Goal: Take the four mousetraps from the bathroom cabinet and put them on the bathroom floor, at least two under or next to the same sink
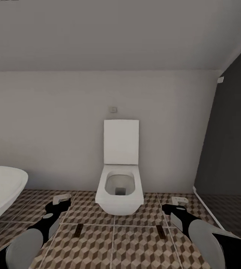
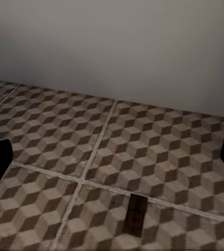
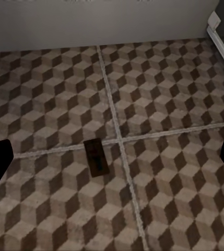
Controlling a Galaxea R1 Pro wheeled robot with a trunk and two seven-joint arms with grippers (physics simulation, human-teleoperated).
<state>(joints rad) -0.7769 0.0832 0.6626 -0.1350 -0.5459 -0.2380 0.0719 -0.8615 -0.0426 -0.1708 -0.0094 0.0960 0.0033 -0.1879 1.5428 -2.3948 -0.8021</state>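
2 small flat dark-brown wooden mousetraps lie on the bathroom floor [image 1: 135, 246] of brown, beige and cream cube-patterned tiles. The left mousetrap [image 1: 79, 230] lies left of the white wall-hung toilet [image 1: 119, 186]; the right mousetrap [image 1: 159, 231] lies to its right. Each lies just inward of an arm. Judging by this, 2 of the 4 are already down, with 2 more left to fetch from the cabinet. With the sink only partly in view, I cannot tell whether these 2 sit next to it.

Both traps lie flat, long axes running toward the back wall. In the right wrist view the right trap [image 3: 96, 158] sits just beside a grout crossing, slightly angled to the line. In the left wrist view the left trap [image 2: 136, 214] lies just short of a grout line.

The left hand [image 2: 112, 162] and right hand [image 3: 112, 162] are both spread wide, holding nothing. The rounded white sink [image 1: 2, 190] sits at far left.
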